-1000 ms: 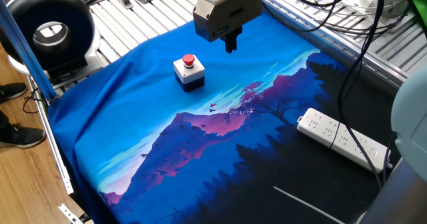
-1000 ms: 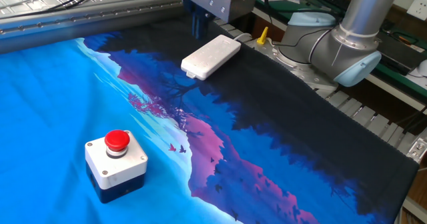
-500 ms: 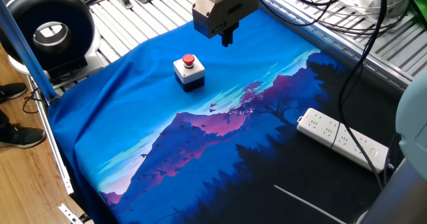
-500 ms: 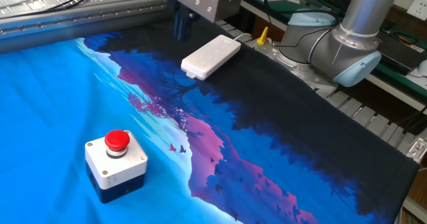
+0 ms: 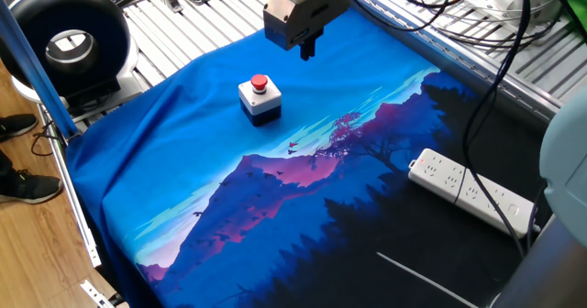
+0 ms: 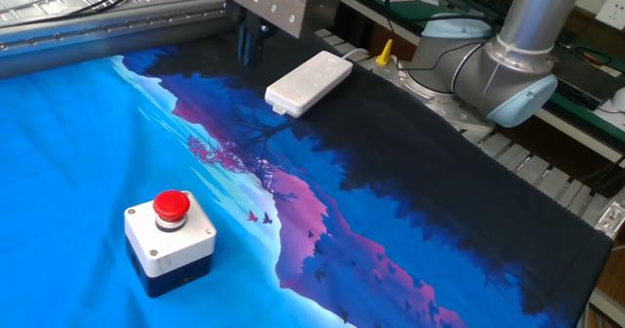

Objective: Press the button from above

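Note:
The button (image 5: 260, 82) is a small red dome on a white box with a black base (image 5: 260, 106), standing on the blue printed cloth (image 5: 275, 207) towards its far left. It also shows in the other fixed view (image 6: 172, 205), at the lower left. My gripper (image 5: 308, 48) hangs in the air above the cloth, beyond and to the right of the button and well higher than it. Its dark fingers show as one stub with no gap and hold nothing. In the other fixed view the gripper (image 6: 253, 47) is at the top, far behind the button.
A long white power strip (image 5: 470, 191) lies on the dark part of the cloth; it also shows in the other fixed view (image 6: 309, 82). A black round device (image 5: 69, 42) stands at the left. Cables (image 5: 477, 15) run over the metal table behind. The arm's base joint (image 6: 508, 69) is at the right.
My gripper has moved a little up and away in one fixed view, and leftwards in the other fixed view. The button has not moved.

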`<state>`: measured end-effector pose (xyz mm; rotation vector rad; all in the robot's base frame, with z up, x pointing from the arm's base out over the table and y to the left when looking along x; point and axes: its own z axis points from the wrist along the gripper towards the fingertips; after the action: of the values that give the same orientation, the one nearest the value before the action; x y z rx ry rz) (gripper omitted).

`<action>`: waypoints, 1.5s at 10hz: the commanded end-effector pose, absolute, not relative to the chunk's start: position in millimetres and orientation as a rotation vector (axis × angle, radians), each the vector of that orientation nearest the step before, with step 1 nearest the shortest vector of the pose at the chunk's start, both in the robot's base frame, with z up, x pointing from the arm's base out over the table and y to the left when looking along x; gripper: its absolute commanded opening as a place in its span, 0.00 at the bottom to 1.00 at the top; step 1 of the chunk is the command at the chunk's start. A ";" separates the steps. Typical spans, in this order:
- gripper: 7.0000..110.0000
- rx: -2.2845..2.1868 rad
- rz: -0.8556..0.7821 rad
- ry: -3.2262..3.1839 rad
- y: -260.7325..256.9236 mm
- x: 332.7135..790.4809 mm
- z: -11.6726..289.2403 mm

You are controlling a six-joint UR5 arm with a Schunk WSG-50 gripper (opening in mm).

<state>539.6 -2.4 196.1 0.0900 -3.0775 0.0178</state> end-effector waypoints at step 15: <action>0.00 -0.214 -0.122 -3.115 28.0 547.4 199.9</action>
<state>525.7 10.9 199.1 -0.1142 -3.0403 -0.0085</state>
